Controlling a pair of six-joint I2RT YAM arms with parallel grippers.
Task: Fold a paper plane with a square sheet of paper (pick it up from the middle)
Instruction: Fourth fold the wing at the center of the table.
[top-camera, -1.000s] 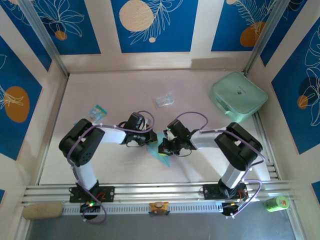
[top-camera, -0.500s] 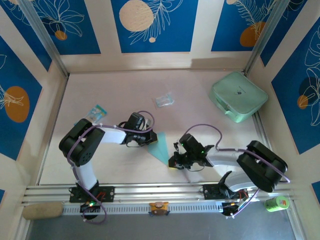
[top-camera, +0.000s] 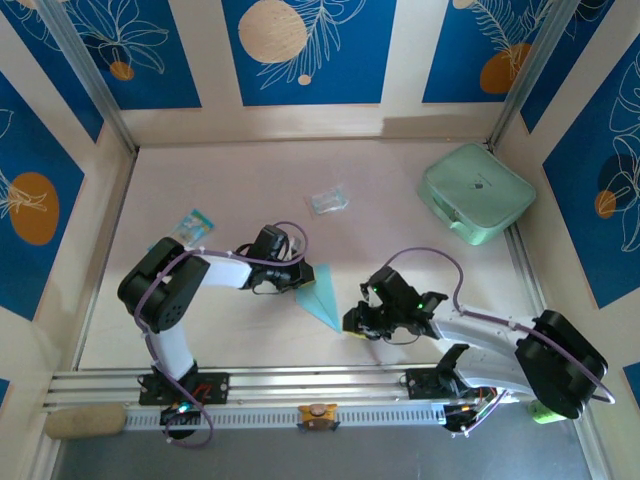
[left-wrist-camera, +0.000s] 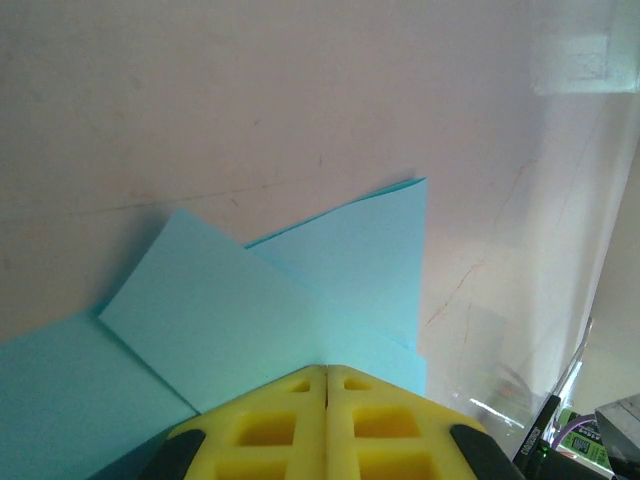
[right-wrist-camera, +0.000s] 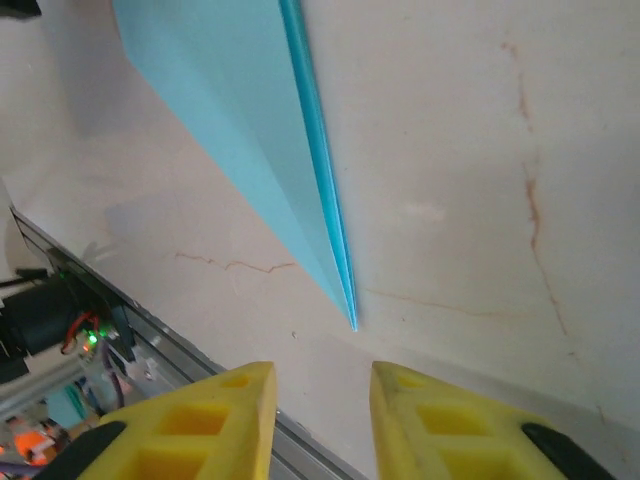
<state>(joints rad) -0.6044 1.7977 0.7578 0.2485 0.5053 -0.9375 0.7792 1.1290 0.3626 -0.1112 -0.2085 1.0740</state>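
Left gripper (top-camera: 296, 277) clamps the paper plane (top-camera: 322, 295); right gripper (top-camera: 352, 322) holds nothing.
The light-blue paper plane lies flat on the table (top-camera: 230, 190), well apart from the mint-green case (top-camera: 477, 192), to its left and nearer the arm bases. The left gripper's fingers are pressed together on the plane's wide end. The right gripper's jaws stand partly apart, just beside the pointed tip without touching it.

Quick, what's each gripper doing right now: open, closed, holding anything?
Left gripper: closed, pinching the paper plane at its wide end.
Right gripper: open, holding nothing, near the plane's tip.
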